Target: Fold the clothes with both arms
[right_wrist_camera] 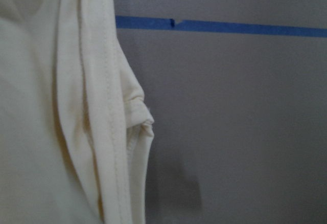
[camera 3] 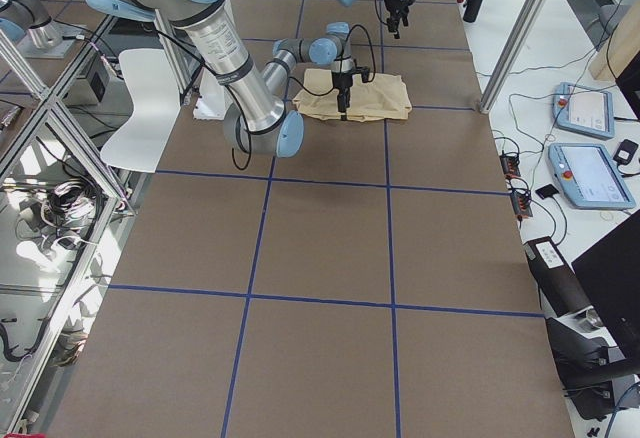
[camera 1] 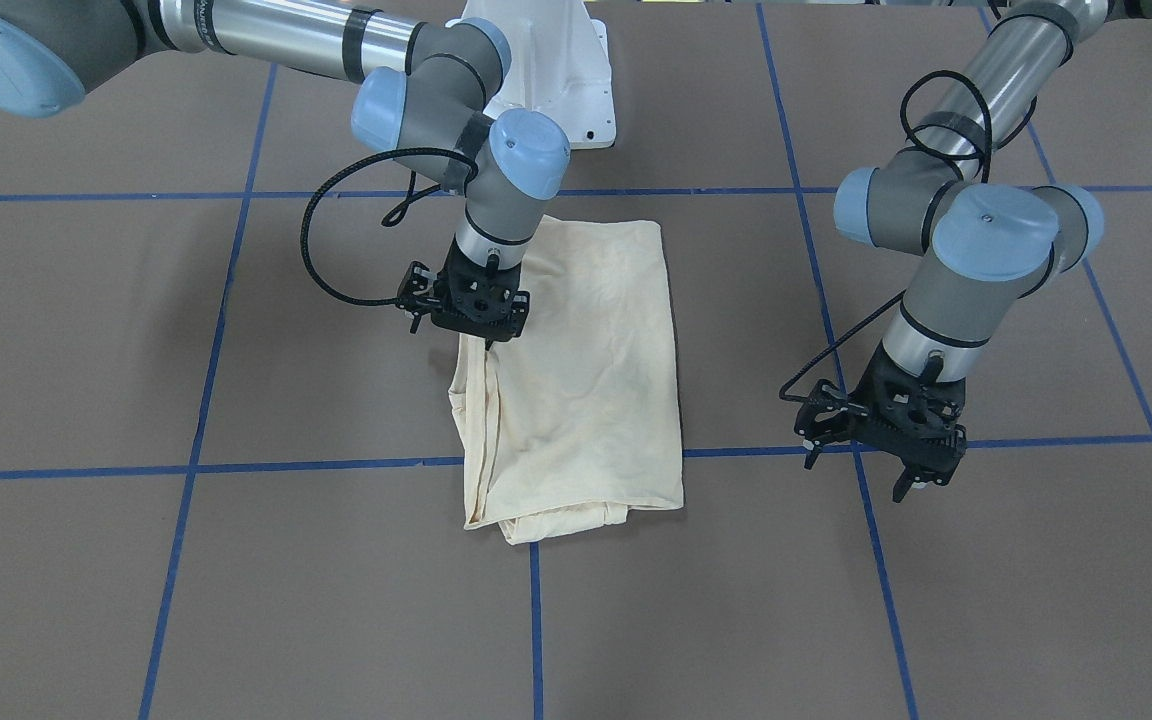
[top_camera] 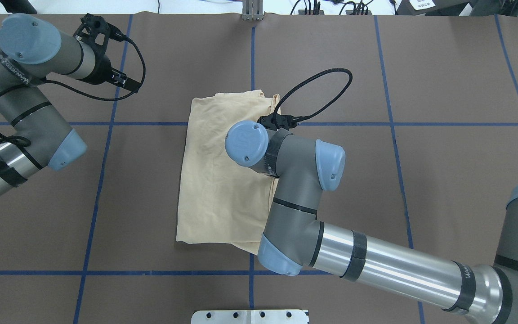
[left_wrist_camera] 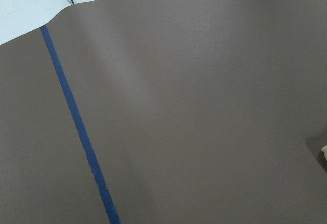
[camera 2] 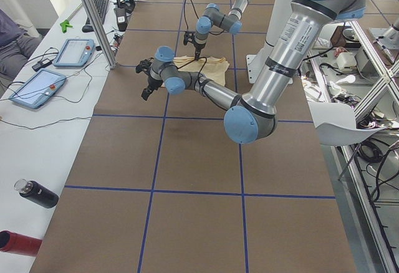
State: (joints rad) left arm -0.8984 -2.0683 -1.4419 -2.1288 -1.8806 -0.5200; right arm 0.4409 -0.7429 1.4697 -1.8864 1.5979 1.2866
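The shirt (camera 1: pixel 586 400) lies folded mid-frame. It looks soft, light and floppy, so I'd pinch the hem corners. My right gripper (camera 1: pixel 481 335) is at its left edge, and its fingers are wide open. My left gripper (camera 1: pixel 861 470) is at the lower right, fingers spread and empty.

A: Where is the shirt (camera 1: pixel 586 380)?
B: Flat on the bench (camera 1: pixel 236 600), centred before the base (camera 1: pixel 556 80), lying across a tape line (camera 1: pixel 316 465).
A: And the arms?
B: The right arm (camera 1: pixel 496 200) has its jaws at the shirt's edge on the robot's right. The left arm (camera 1: pixel 966 280) has its jaws over the bench, well apart on the shirt's other side.
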